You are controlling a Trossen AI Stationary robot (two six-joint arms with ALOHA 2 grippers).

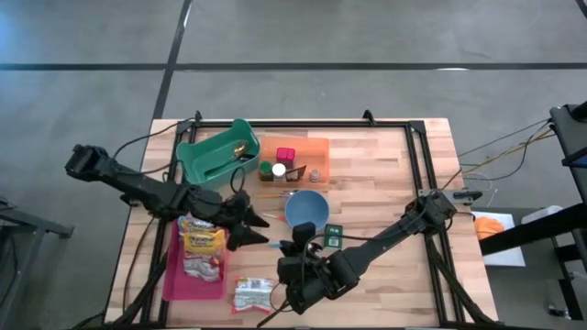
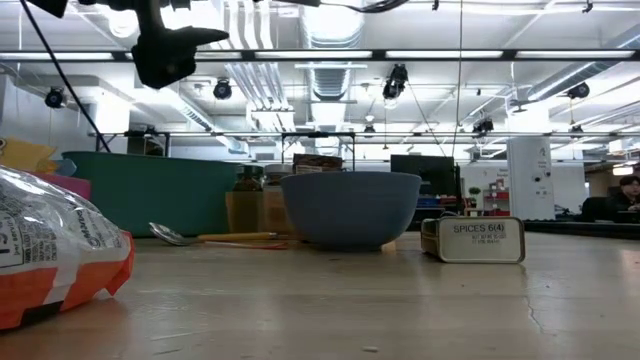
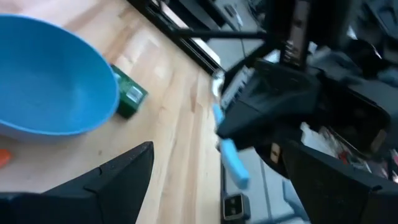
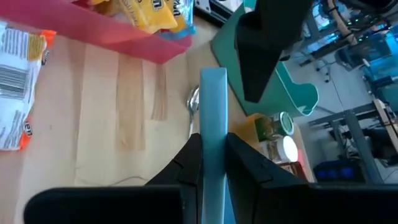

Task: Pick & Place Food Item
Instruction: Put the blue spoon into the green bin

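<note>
Small tin (image 2: 472,241) on table, beside bowl: side label reads "SPICES 6(4)" or similar, last characters unsure; smaller line beneath too fine to read.
White-and-orange packet (image 4: 20,87): barcode visible, digits illegible; printed letters on it in low view too cropped to read.
Yellow packets (image 4: 149,14) in pink tray: lettering partial, unreadable.

The pale butcher-block surface (image 1: 385,174), framed by a black metal rail (image 1: 303,123), stands on a smooth grey concrete floor (image 1: 367,37) crossed by dark seam lines. Seen level across the boards, the room behind is a wide open workshop with long rows of ceiling strip lights (image 2: 420,55), exposed silver ducting (image 2: 335,25) and hanging cables. Far back stand dark monitors (image 2: 425,170), a white cabinet (image 2: 530,175) and a person (image 2: 630,190) at the right edge.
</note>
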